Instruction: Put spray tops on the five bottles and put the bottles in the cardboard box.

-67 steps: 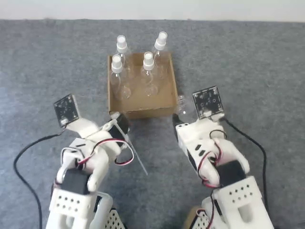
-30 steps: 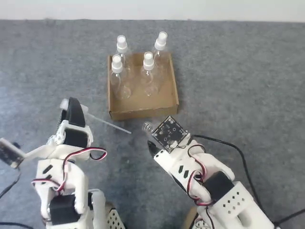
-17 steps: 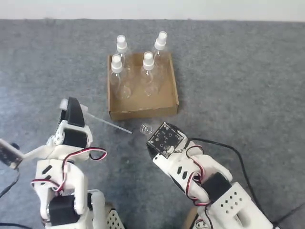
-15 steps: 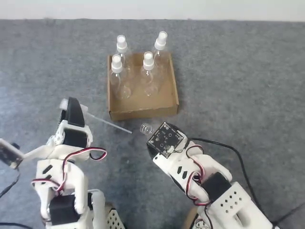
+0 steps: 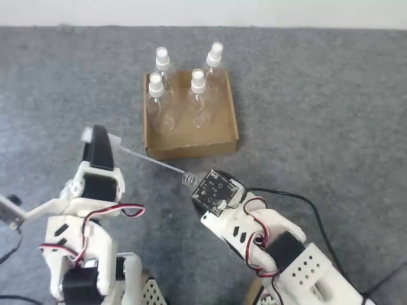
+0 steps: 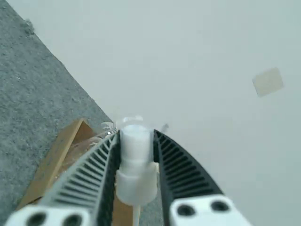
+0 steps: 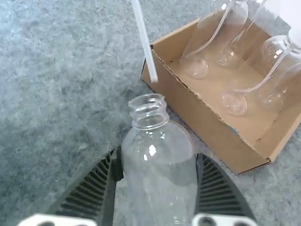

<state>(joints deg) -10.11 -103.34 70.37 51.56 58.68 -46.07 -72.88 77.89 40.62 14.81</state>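
Note:
My left gripper [image 6: 136, 150] is shut on a white spray top [image 6: 135, 162]; in the high view the spray top [image 5: 86, 134] sits at the gripper's tip, and its thin dip tube [image 5: 149, 161] slants toward the neck of a clear bottle [image 5: 189, 178]. My right gripper [image 7: 157, 181] is shut on that open-necked bottle [image 7: 157, 162], tilted, in front of the cardboard box [image 5: 191, 150]. The tube's end [image 7: 149, 70] hangs just above the bottle's mouth. Several capped bottles [image 5: 198, 95] stand in the box [image 7: 188, 110].
Grey carpet covers the table all around. The left arm [image 5: 89, 216] and right arm [image 5: 267, 241] fill the near side; a cable [image 5: 318, 216] trails beside the right arm. Open floor lies to the right of the box.
The right gripper has carried the bottle from beside the box's right corner to in front of it, nearer the left arm. The left gripper swung up, so the tube now points at the bottle's neck.

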